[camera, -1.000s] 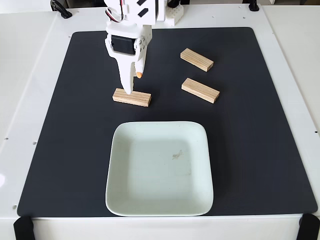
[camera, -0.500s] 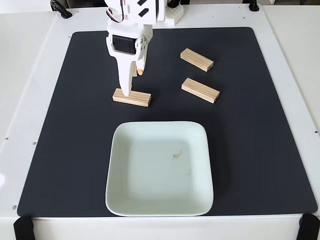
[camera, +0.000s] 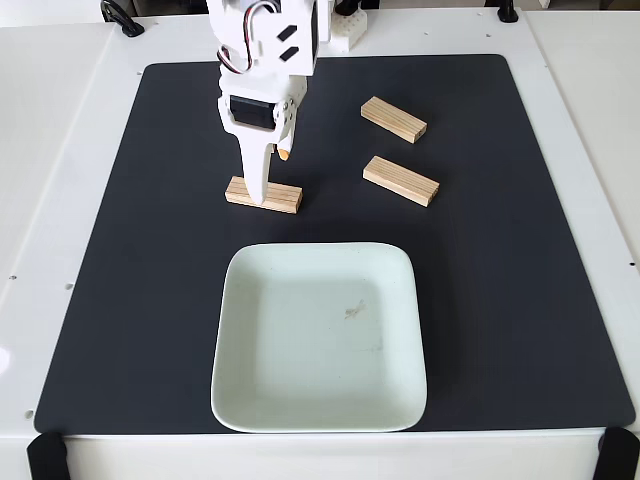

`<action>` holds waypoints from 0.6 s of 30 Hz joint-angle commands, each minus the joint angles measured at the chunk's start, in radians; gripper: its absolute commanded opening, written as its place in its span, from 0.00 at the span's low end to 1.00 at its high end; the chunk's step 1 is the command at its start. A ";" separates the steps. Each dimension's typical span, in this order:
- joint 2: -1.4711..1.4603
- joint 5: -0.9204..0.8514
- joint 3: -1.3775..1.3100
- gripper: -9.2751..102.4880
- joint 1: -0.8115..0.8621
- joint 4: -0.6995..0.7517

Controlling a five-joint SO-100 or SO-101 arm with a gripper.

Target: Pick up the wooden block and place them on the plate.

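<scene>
Fixed view: hand (camera: 268, 176) over wooden block (camera: 264, 195) just behind plate (camera: 318, 415), long white finger across block's mid, orange-tipped finger higher. Fingers apart, block not clamped, flat on mat (camera: 500, 300). Prob. straddling narrow width for grasp. Two more blocks (camera: 401, 181) (camera: 393, 119) behind plate, to right. Plate holds no blocks.

bright, even light — sharp, faint shadows
</scene>
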 commanded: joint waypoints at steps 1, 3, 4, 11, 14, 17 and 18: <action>-0.006 -0.006 -0.015 0.36 0.003 -0.005; -0.015 -0.006 -0.018 0.36 0.005 -0.006; -0.018 -0.006 -0.018 0.36 0.005 -0.006; -0.023 -0.006 -0.002 0.36 0.005 -0.051; -0.023 -0.008 0.005 0.36 0.006 -0.066; -0.025 -0.008 0.017 0.36 0.006 -0.067; -0.025 -0.009 0.017 0.36 0.006 -0.069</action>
